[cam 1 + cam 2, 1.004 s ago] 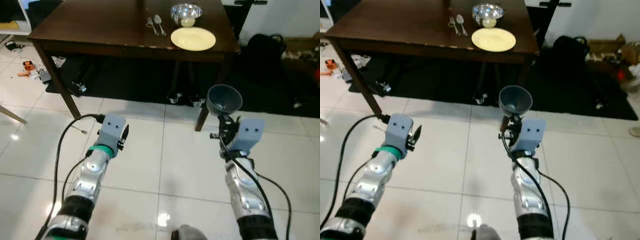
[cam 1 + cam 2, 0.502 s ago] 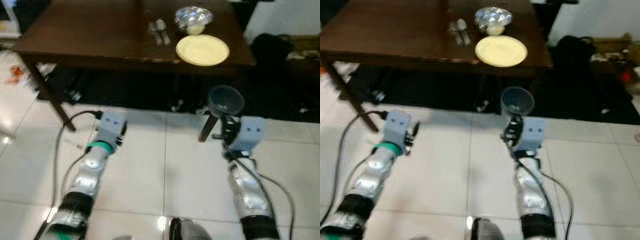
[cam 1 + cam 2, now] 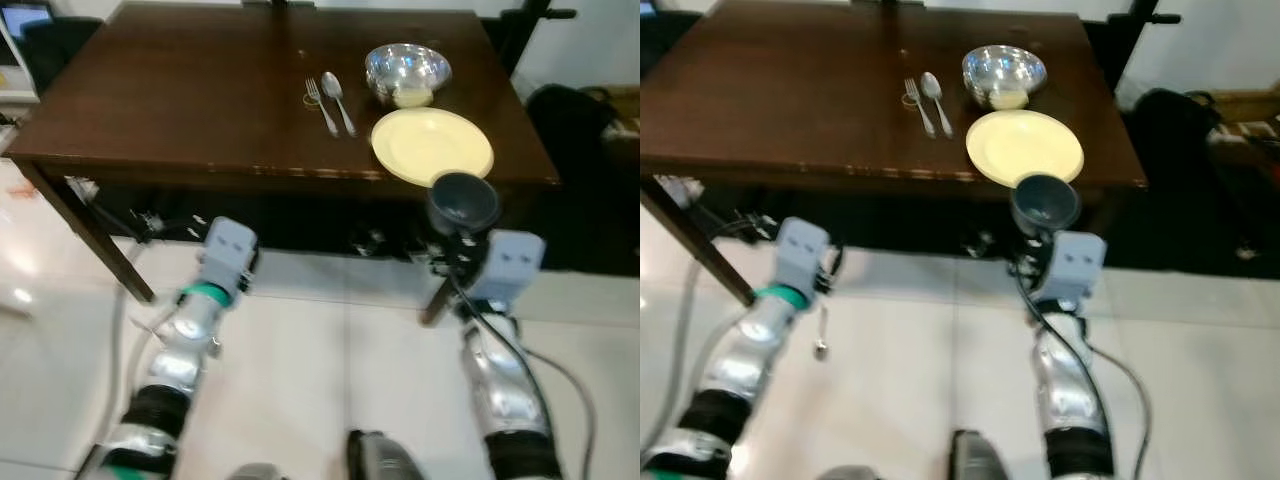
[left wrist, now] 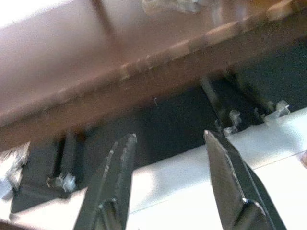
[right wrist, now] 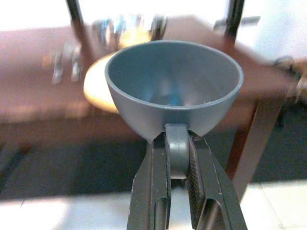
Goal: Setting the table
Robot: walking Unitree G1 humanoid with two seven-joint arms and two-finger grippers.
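Dark wood fills the upper part of the head views: the bench [image 3: 180,90] carries a fork [image 3: 320,103] and spoon [image 3: 338,100] side by side, a steel bowl [image 3: 407,73] and, nearest the front edge, a yellow plate [image 3: 432,145].

Just short of that edge, the right gripper [image 5: 175,167] has its fingers [image 5: 154,163] clamped on the short handle of a grey cup [image 5: 173,86], held upright with its mouth open to the camera. From those fingers the plate lies directly ahead and slightly higher, the steel bowl beyond it, the cutlery off to the left.

The left gripper [image 4: 168,143] hangs empty, fingers spread, facing the bench's front rail.

To place the cup well, I judge the arm should first lift until the cup's base clears the bench edge (it sits about level with it now), then reach forward and set it down beside the plate, not on it, keeping it upright and releasing only once it rests flat.
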